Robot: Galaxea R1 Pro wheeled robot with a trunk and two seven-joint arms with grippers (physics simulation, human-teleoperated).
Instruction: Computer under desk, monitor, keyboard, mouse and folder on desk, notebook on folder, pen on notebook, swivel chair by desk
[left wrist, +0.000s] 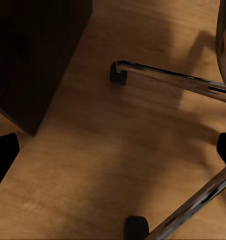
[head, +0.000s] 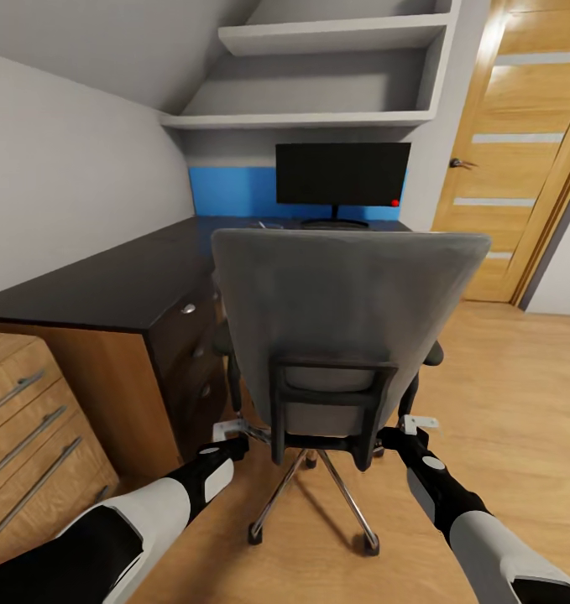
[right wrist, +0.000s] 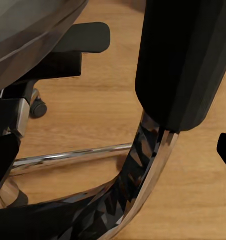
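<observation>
The grey swivel chair (head: 343,310) stands with its back to me, close to the black desk (head: 108,281). On the desk's far end, the black monitor (head: 343,174) stands before the blue panel. My left gripper (head: 230,434) is open low beside the chair's left side, over a chrome leg (left wrist: 172,80), with nothing between its fingers. My right gripper (head: 415,428) is open at the chair's right side, its fingers either side of the black armrest (right wrist: 185,60) and chrome support (right wrist: 147,170). The chair back hides the seat; folder, keyboard, mouse, notebook, pen and computer are out of view.
A light wooden drawer chest (head: 33,436) stands at my near left against the desk's drawer unit (head: 188,344). White shelves (head: 318,75) hang above the desk. A wooden door (head: 520,151) is at the right, with open wooden floor (head: 520,377) before it.
</observation>
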